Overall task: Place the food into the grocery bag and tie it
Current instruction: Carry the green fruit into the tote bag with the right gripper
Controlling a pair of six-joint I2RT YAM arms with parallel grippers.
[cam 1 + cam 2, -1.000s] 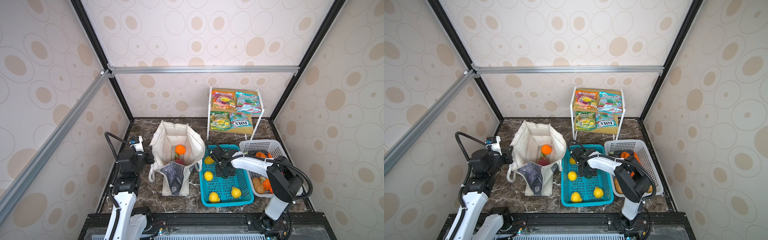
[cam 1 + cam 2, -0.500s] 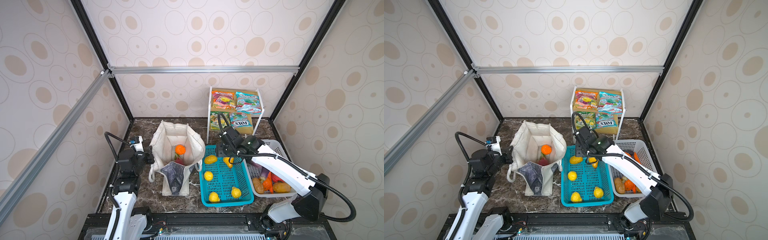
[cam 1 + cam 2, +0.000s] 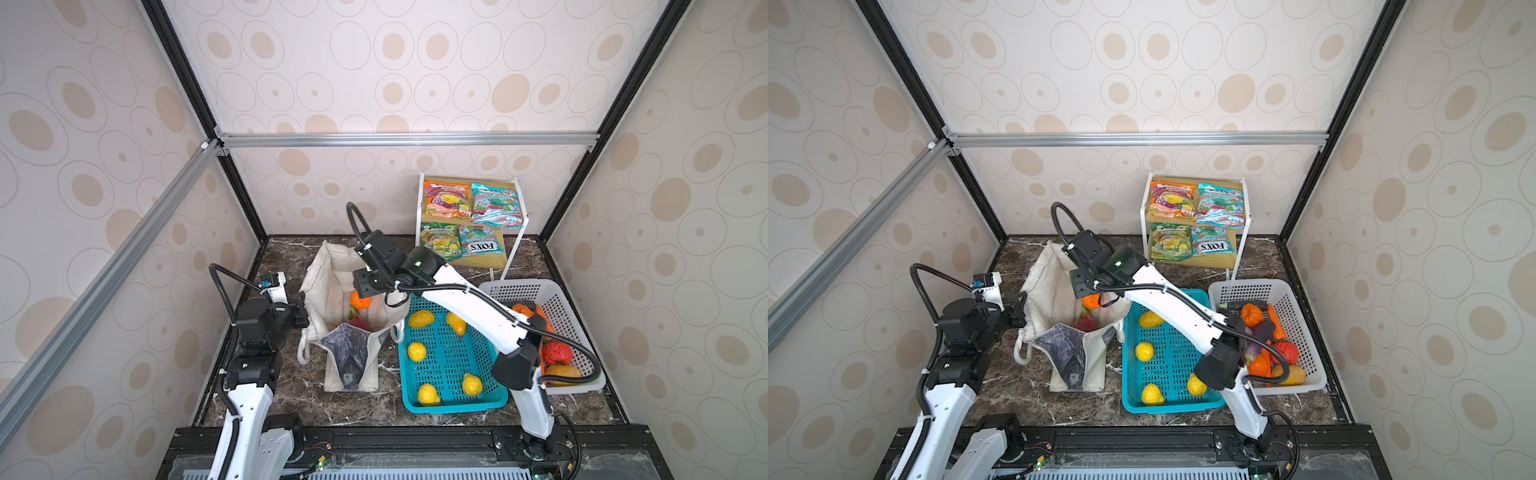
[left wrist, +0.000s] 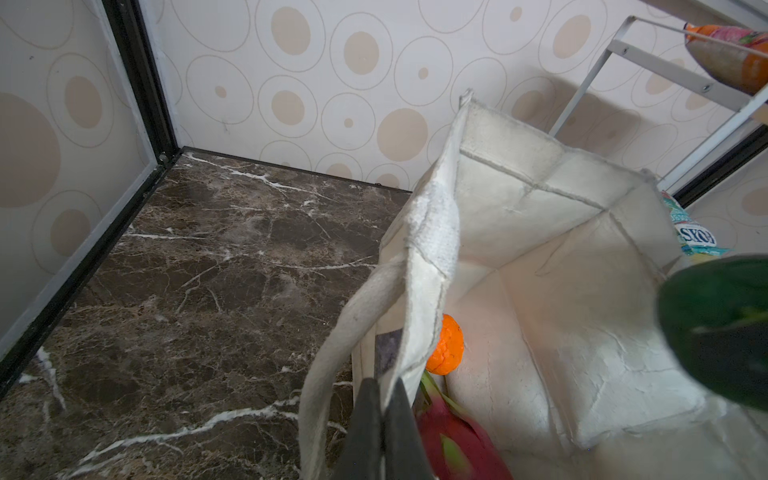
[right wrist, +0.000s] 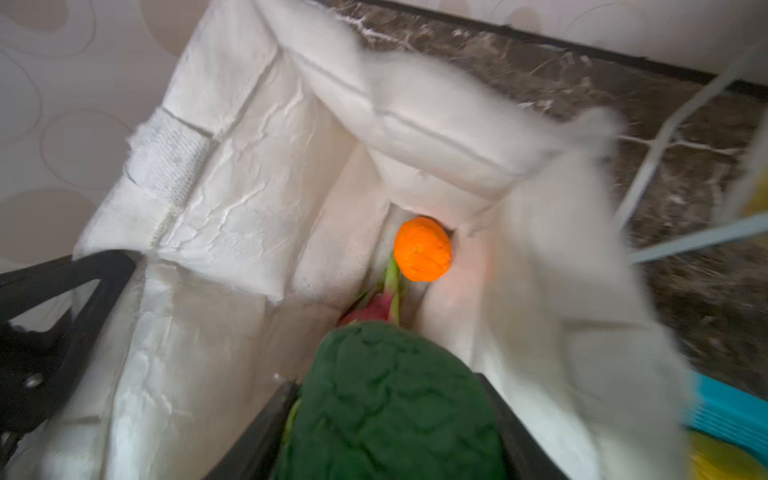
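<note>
Right gripper (image 5: 386, 415) is clamped on a dark green fruit (image 5: 390, 365) and hangs over the open mouth of the grocery bag (image 3: 332, 282). At the bag's side rim, the left gripper (image 4: 384, 419) has its jaws pressed together on the cloth beside a handle. An orange (image 5: 422, 248) and a pink dragon fruit (image 4: 453, 436) lie touching at the bottom of the bag. Just beside the bag on the table (image 3: 291, 395) stands a teal basket (image 3: 453, 365). Candy packets (image 3: 469, 208) lie on the shelf (image 3: 517, 232) behind.
</note>
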